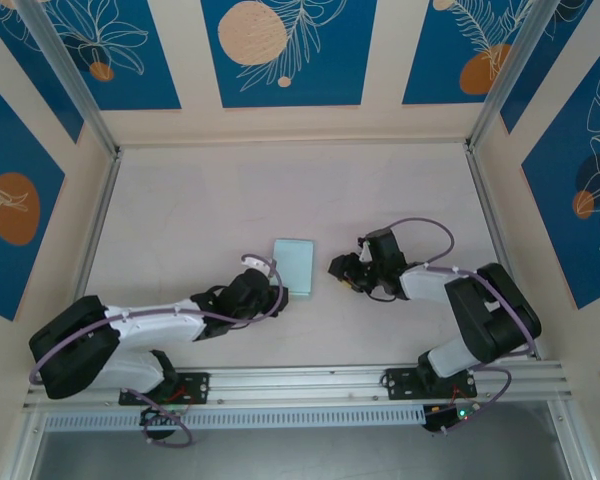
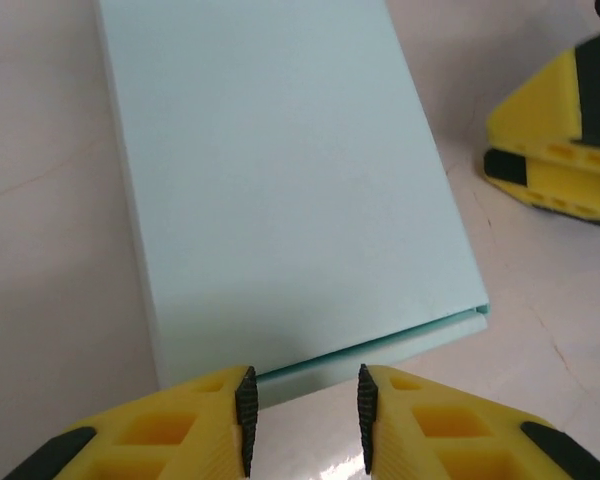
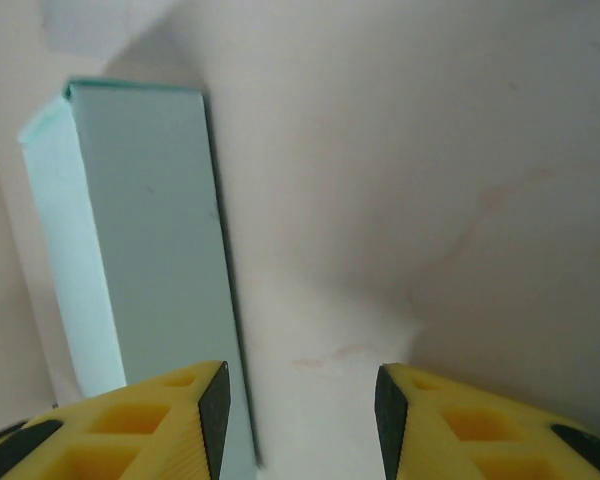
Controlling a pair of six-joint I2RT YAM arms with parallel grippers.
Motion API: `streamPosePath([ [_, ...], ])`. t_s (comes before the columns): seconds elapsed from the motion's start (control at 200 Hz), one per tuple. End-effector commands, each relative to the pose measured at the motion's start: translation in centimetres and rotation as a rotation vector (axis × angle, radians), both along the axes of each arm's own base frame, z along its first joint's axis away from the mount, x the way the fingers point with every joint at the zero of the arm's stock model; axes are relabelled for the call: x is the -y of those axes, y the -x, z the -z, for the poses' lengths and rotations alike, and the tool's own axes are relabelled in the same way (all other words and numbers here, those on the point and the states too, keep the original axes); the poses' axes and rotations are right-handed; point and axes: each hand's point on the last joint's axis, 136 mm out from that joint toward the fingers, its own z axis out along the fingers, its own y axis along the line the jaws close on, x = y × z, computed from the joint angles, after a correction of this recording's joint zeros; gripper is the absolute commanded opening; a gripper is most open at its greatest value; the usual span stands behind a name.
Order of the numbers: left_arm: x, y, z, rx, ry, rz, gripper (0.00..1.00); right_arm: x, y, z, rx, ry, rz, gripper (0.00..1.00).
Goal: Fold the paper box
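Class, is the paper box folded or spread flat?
Folded: the box is a closed rectangular block with side walls; no flaps lie spread.

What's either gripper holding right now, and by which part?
Nothing is held. The left gripper is open at the near edge of the paper box; the right gripper is open beside it, with nothing between its jaws.

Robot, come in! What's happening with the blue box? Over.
Left gripper open, empty, at paper box edge. Right gripper open, empty, beside it. Box flat on table, folded. Nothing in the way.
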Motion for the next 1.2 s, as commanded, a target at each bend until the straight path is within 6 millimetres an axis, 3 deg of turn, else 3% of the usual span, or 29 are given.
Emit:
streamPosePath([
  [0.0, -0.6, -0.8, -0.6, 0.055, -0.035, -0.035, 0.33, 0.9, 0.7, -1.0, 0.017, 0.048, 0.000, 0.45],
  [0.12, -2.3, -0.9, -2.0, 0.075, -0.022, -0.102, 0.35, 0.8, 1.4, -3.1, 0.043, 0.112, -0.036, 0.45],
  [0.23, -4.3, -1.3, -4.4, 0.098, 0.057, -0.174, 0.53, -0.3, 2.6, -4.7, 0.068, 0.258, -0.108, 0.46],
  [0.315, -6.3, -2.1, -5.7, 0.103, 0.094, -0.228, 0.54, -0.8, 3.5, -5.4, 0.071, 0.367, -0.130, 0.45],
  [0.415, -8.3, -3.0, -4.1, 0.004, 0.107, -0.281, 0.48, -0.4, 4.4, -5.3, 0.051, 0.498, -0.116, 0.21],
  [0.465, -8.7, -3.5, -3.5, -0.024, 0.122, -0.293, 0.47, -0.4, 4.7, -4.8, 0.036, 0.524, -0.113, 0.13],
  [0.665, -9.8, -5.4, -2.0, -0.045, 0.107, -0.330, 0.49, -2.1, 6.1, -2.2, -0.027, 0.509, -0.147, 0.09],
  [0.85, -12.7, -7.0, -1.4, -0.023, 0.049, -0.413, 0.56, -5.9, 6.6, 0.0, -0.058, 0.476, -0.222, 0.08],
  [1.045, -17.1, -7.9, -3.2, 0.073, -0.083, -0.520, 0.67, -12.0, 5.3, 0.1, -0.023, 0.406, -0.312, 0.06],
  [1.105, -18.5, -8.0, -3.9, 0.099, -0.113, -0.557, 0.74, -14.3, 4.6, -0.3, 0.004, 0.372, -0.343, 0.06],
  [1.195, -20.2, -8.1, -4.9, 0.134, -0.131, -0.608, 0.94, -17.5, 3.0, -0.9, 0.038, 0.323, -0.381, 0.06],
])
